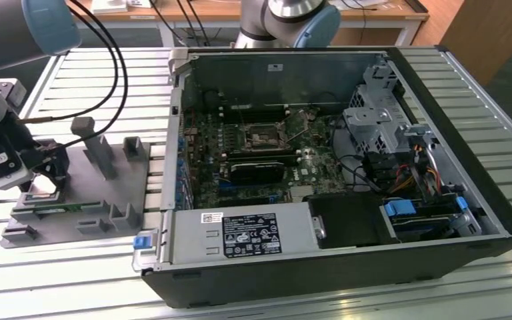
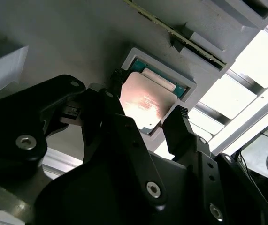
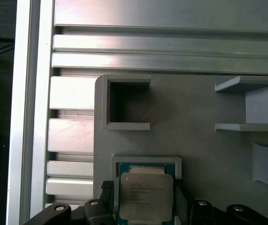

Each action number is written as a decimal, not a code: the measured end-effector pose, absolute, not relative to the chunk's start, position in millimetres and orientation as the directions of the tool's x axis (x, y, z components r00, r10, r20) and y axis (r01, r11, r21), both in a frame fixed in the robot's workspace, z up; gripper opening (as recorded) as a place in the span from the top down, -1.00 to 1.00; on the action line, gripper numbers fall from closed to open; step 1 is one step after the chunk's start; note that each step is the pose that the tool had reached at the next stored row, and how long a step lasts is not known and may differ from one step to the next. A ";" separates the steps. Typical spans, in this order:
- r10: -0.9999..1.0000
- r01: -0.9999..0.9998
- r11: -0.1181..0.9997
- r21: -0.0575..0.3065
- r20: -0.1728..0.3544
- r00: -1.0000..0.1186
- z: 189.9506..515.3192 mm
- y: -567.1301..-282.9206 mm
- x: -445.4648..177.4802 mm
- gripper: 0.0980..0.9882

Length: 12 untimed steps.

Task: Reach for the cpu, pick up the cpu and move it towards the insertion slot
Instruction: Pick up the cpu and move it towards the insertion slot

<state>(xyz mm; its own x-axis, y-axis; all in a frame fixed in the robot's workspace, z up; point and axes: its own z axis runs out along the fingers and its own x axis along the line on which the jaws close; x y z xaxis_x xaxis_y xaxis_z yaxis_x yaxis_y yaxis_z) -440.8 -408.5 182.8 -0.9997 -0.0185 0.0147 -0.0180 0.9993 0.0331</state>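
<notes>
**Tool down on the cpu at the tray; you have no lift or carry yet.**

At the far left of the exterior view your tool (image 1: 35, 185) sits low over the grey tray (image 1: 78, 188) on the slatted surface (image 1: 105, 87). In the first wrist view, at the lower middle of the frame, its jaws stand one on each side of the cpu (image 3: 145, 197), open, with a small gap beside its edges. I judge them not yet closed on it. The cpu lies flat in its square recess in the tray, so your reach looks done but the grasp is still to be made, and no lift shows. Further right, in the middle of the exterior view, the slot (image 1: 261, 137) sits on the board inside the open case (image 1: 327, 277), well apart from the tool. You have the whole carry towards it left.
</notes>
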 end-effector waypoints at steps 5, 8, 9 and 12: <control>-0.019 -0.018 0.999 0.033 0.015 -1.000 182.7 -408.5 -440.8 -0.15; -0.019 -0.018 0.999 0.033 0.015 -1.000 182.6 -408.5 -440.8 0.00; -0.019 -0.018 0.999 0.033 0.015 -1.000 182.6 -408.5 -440.8 0.00; -0.018 -0.018 0.999 0.033 0.015 -1.000 184.4 -408.5 -440.7 0.00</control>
<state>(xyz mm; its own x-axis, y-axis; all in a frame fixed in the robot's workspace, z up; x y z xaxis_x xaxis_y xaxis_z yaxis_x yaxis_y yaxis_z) -440.7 -408.5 184.4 -0.9997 -0.0185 0.0145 -0.0180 0.9993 0.0333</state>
